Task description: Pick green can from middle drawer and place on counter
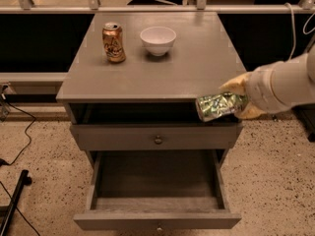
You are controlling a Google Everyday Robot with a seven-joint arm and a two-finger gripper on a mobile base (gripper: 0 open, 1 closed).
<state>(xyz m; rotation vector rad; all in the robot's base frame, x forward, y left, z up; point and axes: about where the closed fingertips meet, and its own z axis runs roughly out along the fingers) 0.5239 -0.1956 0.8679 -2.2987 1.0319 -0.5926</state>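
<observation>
"Where's your gripper?"

"My gripper (237, 102) hangs just off the front right corner of the tabletop (197, 68), about level with its front edge. My arm reaches in from the tabletop's right side."

"And the fingers?"

"My fingers (235, 85) are clamped on the green can (219, 105), one above it and one below. The can lies on its side, nearly level. One silver end points left, in front of the dark gap under the tabletop. It isn't resting on the tabletop."

"The middle drawer?"

"The middle drawer (157, 219) is pulled well out, low beneath the tabletop's front edge. Another drawer front (123, 137) with a round knob sits between it and the tabletop."

"Anything on the tabletop?"

"An orange-gold can (113, 43) stands upright near its back left. A white bowl (158, 39) sits just beside that can, towards the back middle, not touching it. Both are well apart from the green can."
</observation>
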